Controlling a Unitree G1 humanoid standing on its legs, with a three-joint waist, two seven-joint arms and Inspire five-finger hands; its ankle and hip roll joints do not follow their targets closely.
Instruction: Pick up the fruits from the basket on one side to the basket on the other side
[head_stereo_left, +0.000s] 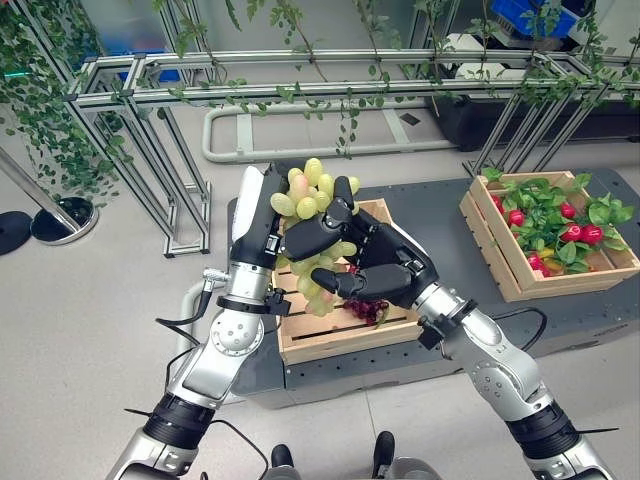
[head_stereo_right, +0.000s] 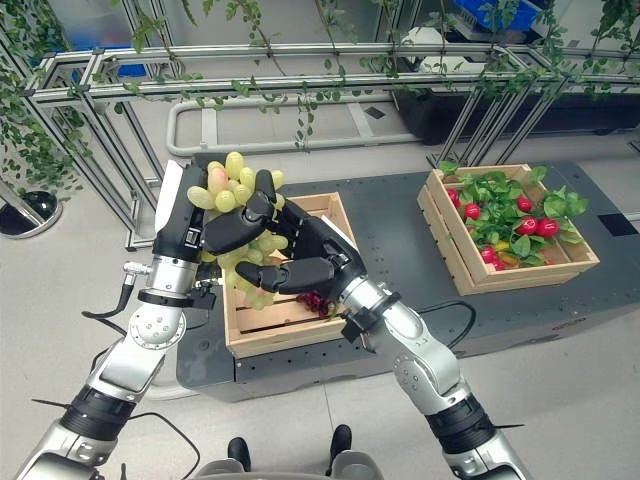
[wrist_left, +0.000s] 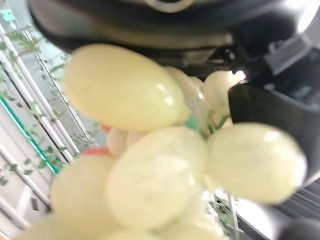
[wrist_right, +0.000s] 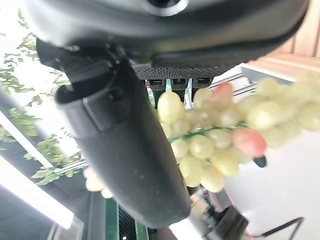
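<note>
Holding a bunch of green grapes (head_stereo_left: 312, 195) aloft over the left-side wooden basket (head_stereo_left: 385, 328), only the left hand wrapped on it: left hand (head_stereo_left: 262, 215) curled round the upper part, right hand (head_stereo_left: 385, 268) open beside the lower part. Hanging roughly upright, long axis vertical. Lying well off to the right, the leafy target basket (head_stereo_left: 500, 265), nearer the right arm, so likely a handover next.

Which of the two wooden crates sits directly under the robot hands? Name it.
The near crate, below the grapes that the left robot hand holds. It has a dark red bunch inside; the other crate, off to the right, is packed with green leaves and red fruit.
</note>
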